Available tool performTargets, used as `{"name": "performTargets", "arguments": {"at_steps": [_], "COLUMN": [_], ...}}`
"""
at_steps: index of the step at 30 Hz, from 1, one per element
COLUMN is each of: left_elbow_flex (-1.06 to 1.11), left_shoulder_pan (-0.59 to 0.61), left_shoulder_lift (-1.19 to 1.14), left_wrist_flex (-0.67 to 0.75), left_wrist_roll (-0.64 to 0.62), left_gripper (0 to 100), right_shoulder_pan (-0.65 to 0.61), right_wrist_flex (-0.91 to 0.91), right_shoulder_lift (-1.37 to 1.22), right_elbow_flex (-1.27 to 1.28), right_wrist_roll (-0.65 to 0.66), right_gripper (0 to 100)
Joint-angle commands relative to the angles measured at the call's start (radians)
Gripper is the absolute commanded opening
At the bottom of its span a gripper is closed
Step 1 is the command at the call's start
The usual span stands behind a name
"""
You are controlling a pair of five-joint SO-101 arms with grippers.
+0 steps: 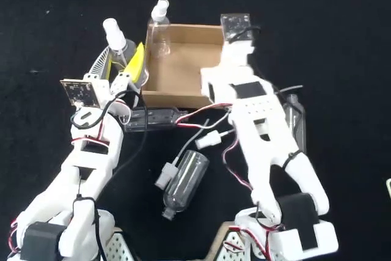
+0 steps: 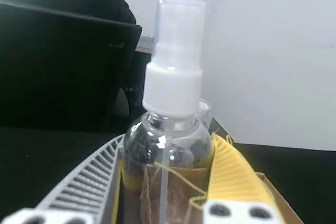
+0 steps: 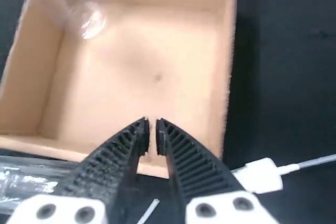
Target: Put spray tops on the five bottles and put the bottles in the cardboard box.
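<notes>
The left hand (image 1: pixel 125 62) is grasping a capped bottle (image 2: pixel 168 150) upright by its rounded shoulder, just outside the left wall of the cardboard box (image 1: pixel 171 99). That curved, slick plastic gives the fingers little to bite on, so the bottle could tilt or slide as it is carried over the wall. If it crosses too low, its base may catch the rim and shove the box along the bench. Inside, another capped bottle (image 1: pixel 159 32) stands in the far left corner, right on the likely path, and a careless entry could topple it. In front of the box a bottle (image 1: pixel 153 118) lies on its side, and nearer the arms an uncapped bottle (image 1: pixel 185 180) lies with loose spray tops (image 1: pixel 208 140) beside it. All of these are round and could roll if brushed by an arm or a trailing cable. The right hand (image 3: pixel 152 127), clenched on nothing, hangs over the box's near wall and could crowd the drop. A further bottle (image 1: pixel 295 120) lies half hidden beside the right arm.
</notes>
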State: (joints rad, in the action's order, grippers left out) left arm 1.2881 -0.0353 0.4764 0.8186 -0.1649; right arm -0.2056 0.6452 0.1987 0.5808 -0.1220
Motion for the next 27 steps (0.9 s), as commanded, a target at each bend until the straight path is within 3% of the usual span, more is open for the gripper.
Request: {"name": "performTargets", "arguments": {"at_steps": [1, 5, 10, 16, 23, 27], "left_elbow_flex": [-0.018, -0.018, -0.019, -0.019, -0.012, -0.012], "left_shoulder_pan": [0.019, 0.016, 0.022, 0.024, 0.044, 0.090], "left_shoulder_lift": [0.020, 0.020, 0.020, 0.020, 0.020, 0.020], "left_wrist_flex": [0.032, 0.032, 0.032, 0.032, 0.032, 0.032], "left_wrist_roll": [-0.012, -0.012, -0.012, -0.012, -0.012, -0.012], "left_gripper": [3, 3, 3, 3, 3, 3], "right_shoulder_pan": [-0.020, -0.023, -0.021, -0.034, -0.069, -0.075], "right_wrist_flex": [-0.002, -0.035, 0.018, 0.212, 0.219, 0.216], "right_shoulder_lift": [-0.004, -0.050, -0.033, 0.042, 0.001, -0.067], "right_elbow_flex": [-0.013, -0.012, -0.016, -0.074, -0.084, -0.117], "right_wrist_roll": [-0.003, -0.003, 0.015, 0.282, 0.624, 0.744], "right_gripper": [2.9, 4.4, 19.5, 21.8, 21.8, 21.7]}}
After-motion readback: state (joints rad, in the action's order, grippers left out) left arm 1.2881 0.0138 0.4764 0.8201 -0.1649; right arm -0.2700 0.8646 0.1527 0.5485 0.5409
